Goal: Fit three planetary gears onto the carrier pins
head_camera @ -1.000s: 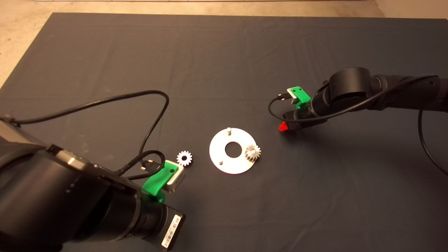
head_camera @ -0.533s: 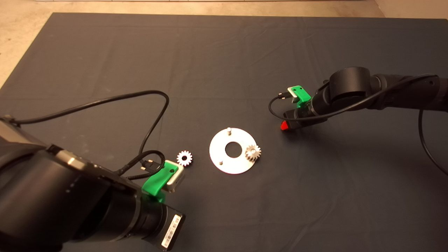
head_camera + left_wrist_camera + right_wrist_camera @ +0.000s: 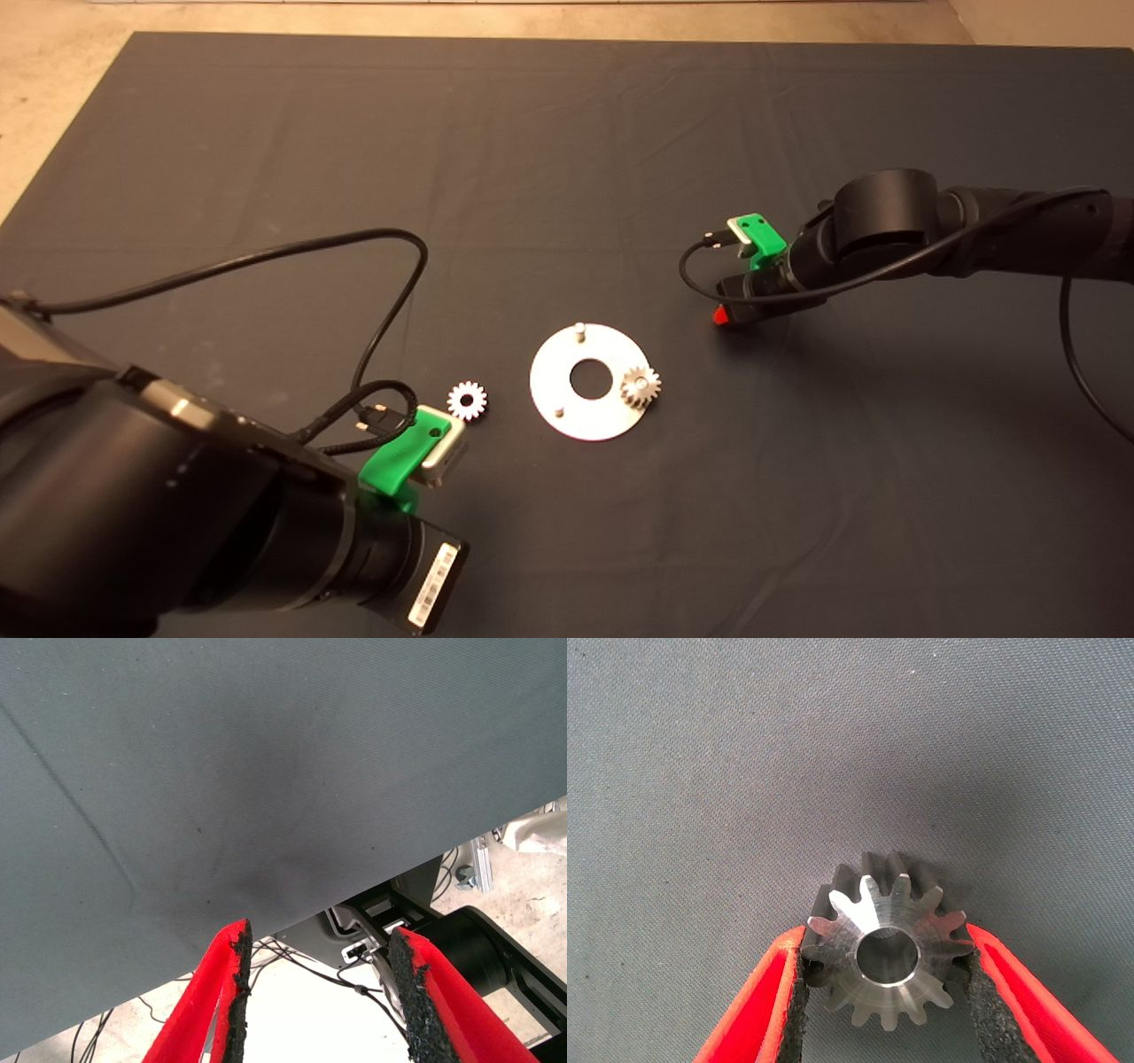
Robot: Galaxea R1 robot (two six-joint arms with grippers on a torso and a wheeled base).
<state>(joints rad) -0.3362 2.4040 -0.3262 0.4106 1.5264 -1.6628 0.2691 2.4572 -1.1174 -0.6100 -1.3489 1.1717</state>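
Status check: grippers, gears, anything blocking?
Right gripper shut on gear, right of plate. Left gripper mostly shut, parked. One gear pinned, one loose. No obstruction.

A dark mat (image 3: 567, 133) is covering the table, its cloth lightly creased. Lying on it are a round plate (image 3: 567, 416) and a loose gear (image 3: 467, 400), just beyond the left gripper's (image 3: 314, 992) wrist camera.

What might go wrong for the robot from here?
The right hand holds a gear only by its tooth tips, so it might slip or tilt. Its small centre hole must land on a thin pin on the carrier plate; a slight miss could jam it. The loose gear lies close to the left hand.
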